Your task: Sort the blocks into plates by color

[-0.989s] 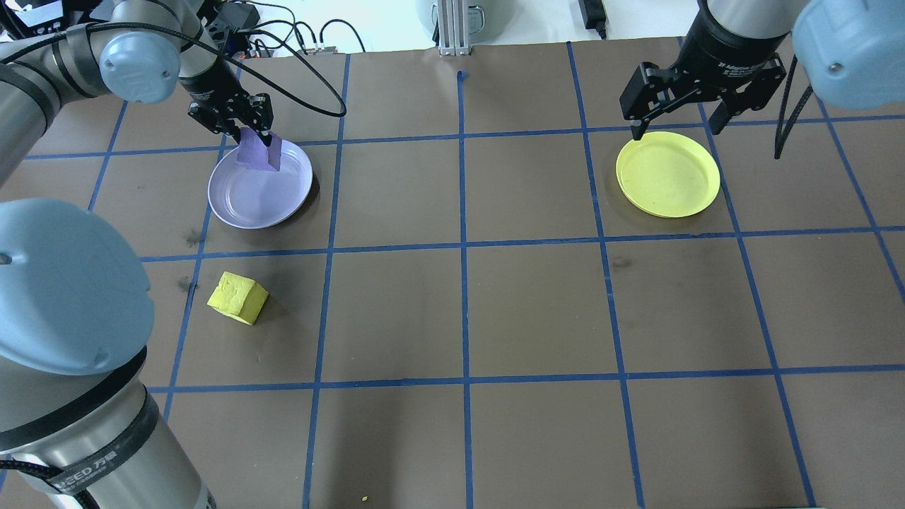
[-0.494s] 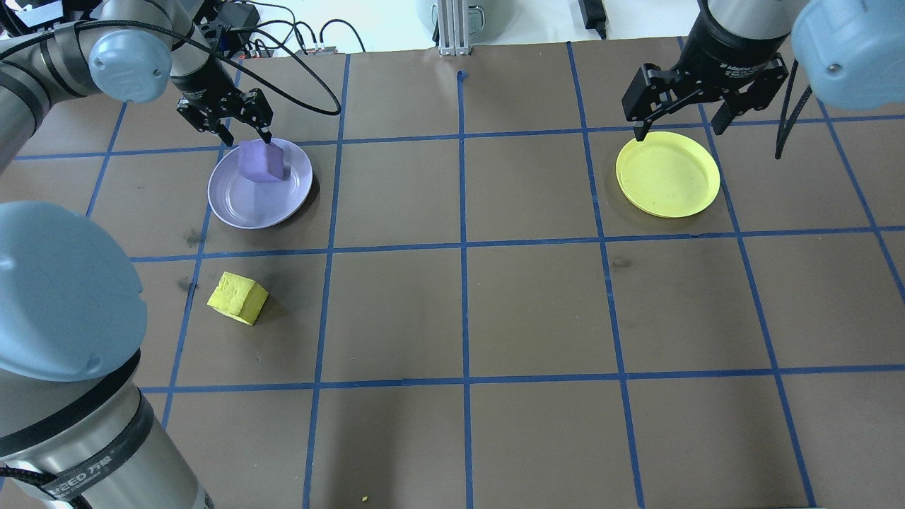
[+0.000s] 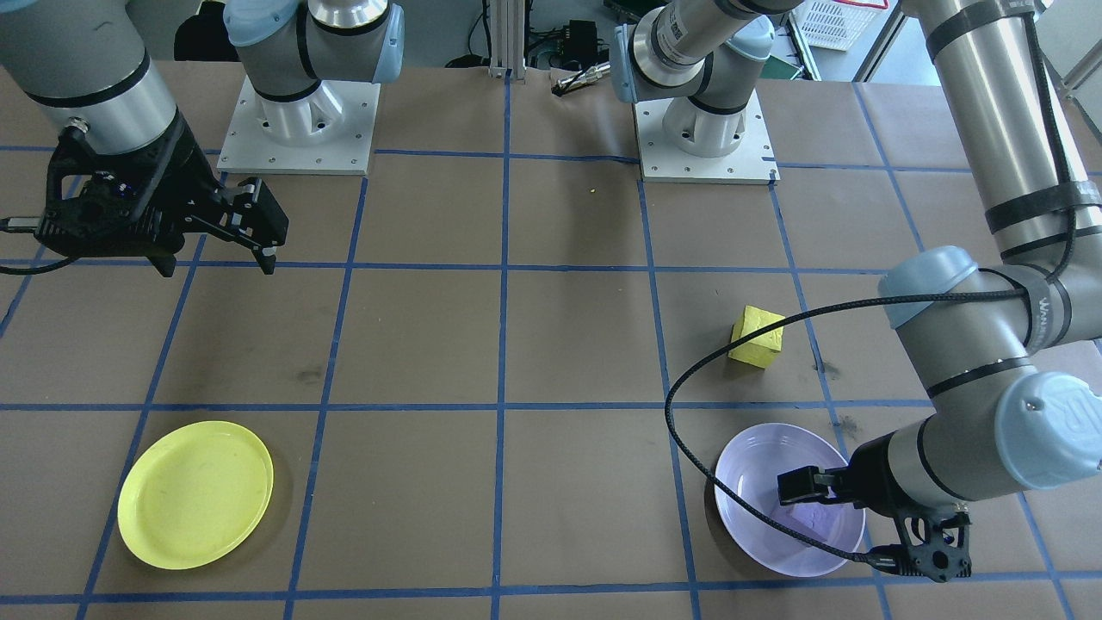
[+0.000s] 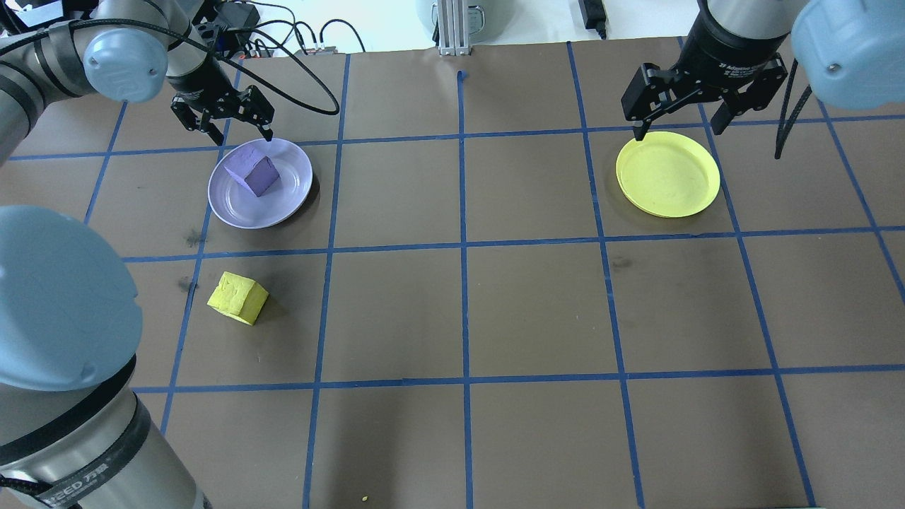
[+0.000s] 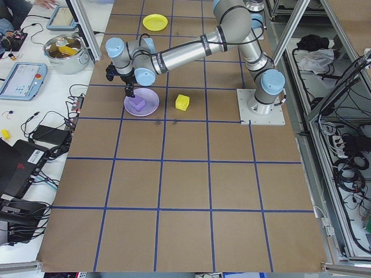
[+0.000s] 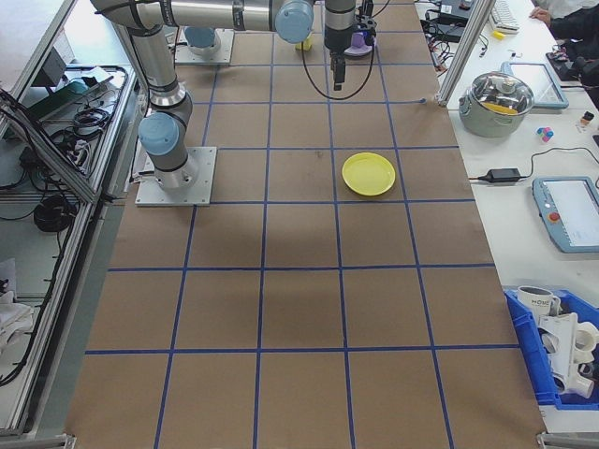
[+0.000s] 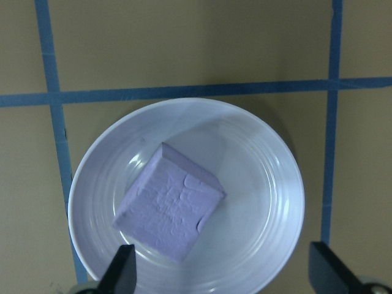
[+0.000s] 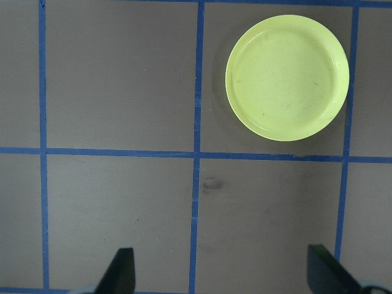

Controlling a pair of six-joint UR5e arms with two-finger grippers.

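Your left end effector (image 4: 234, 126) hangs released above the lavender plate (image 4: 290, 194), where the purple block (image 4: 252, 172) lies. The right end effector (image 4: 680, 126) is spread, empty. The yellow block (image 4: 237, 297) sits alone; the yellow plate (image 4: 667, 178) is bare.

brown table (image 4: 537, 311) with blue grid lines (image 4: 464, 283)

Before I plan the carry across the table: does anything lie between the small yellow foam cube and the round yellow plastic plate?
No. In the overhead view, only bare brown table with blue tape lines separates the yellow foam cube from the yellow plate.
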